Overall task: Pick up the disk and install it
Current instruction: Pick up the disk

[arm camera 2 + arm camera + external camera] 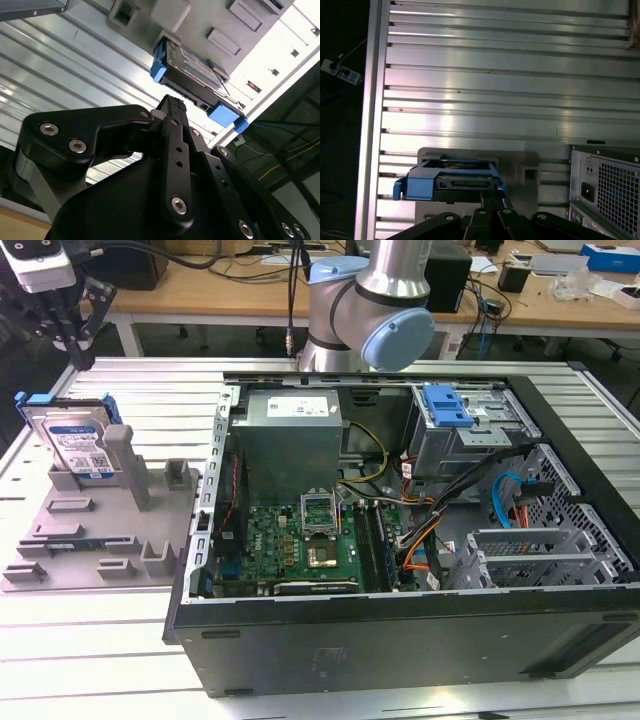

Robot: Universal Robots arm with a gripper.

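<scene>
Found the disk [78,445] outside the machine, standing on edge in a slot of the grey holder [100,540] on the slatted table [130,390], at the exterior view's left and well apart from the open computer case [400,650]. Propped upright with label outward and blue carrier around it, probably to leave the upper edge and flat faces free for a pinch. Same disk [452,182] picked out in both wrist views, seated in the holder with its connector edge turned toward the cameras. Gripper [72,338] hanging near the disk, apart from it, touching nothing. Claw narrow: fingertips [492,197] drawn together in the first wrist view, nothing between them. Roughly in line with the disk's exposed edge in the second wrist view, likely for a straight run in. Judged as approach stage only: disk not yet gripped, install not started. Case laid on its side with the panel off, presumably for reach from above. Inside: grey power-supply box [290,435], green motherboard [300,540], and a metal drive cage [470,445] with a blue latch [447,405] toward the exterior view's right. Plausible home for the disk, going by the task wording alone.
</scene>
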